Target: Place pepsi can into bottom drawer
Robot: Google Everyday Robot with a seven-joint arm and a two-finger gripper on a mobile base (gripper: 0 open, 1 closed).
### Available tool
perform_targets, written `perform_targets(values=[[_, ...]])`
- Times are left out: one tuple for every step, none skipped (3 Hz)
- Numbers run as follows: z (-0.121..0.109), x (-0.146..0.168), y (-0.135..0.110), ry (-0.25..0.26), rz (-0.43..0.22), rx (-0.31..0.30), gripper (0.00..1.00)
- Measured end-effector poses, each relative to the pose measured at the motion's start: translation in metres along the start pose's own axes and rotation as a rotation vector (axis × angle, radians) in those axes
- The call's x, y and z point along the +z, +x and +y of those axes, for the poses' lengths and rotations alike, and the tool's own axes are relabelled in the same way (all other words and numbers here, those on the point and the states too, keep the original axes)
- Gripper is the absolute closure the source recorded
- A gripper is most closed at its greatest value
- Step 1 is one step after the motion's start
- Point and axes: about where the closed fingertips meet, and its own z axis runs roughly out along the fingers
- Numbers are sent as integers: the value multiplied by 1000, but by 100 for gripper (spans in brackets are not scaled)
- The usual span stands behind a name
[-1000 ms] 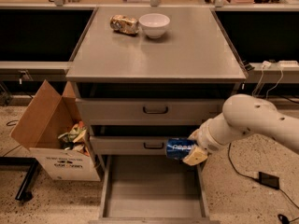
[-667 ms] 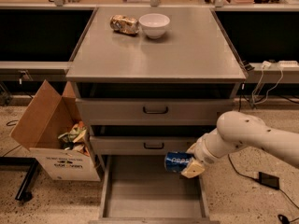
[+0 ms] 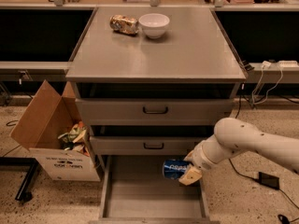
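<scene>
**A:** Where is your gripper, and what has it got?

**B:** Your gripper (image 3: 188, 168) is clamped on one end of the pepsi can (image 3: 175, 168). The can lies on its side in the fingers and sticks out from them toward the cardboard box (image 3: 49, 125).

**A:** And the bottom drawer?

**B:** The bottom drawer (image 3: 140, 197) is pulled open directly beneath your gripper. You can't tell from this view whether the can touches its grey floor. The lower drawer front (image 3: 153, 145) sits just behind and above the gripper. The white bowl (image 3: 154, 25) and snack packet (image 3: 124, 24) are well above it on the cabinet top.
</scene>
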Motion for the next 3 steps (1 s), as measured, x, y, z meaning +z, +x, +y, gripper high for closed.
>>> perform_targets(values=[[16,69,19,-116,-10,17,100],[26,142,47,-205,-20,58,100],[27,204,66,-265,-30,83,100]])
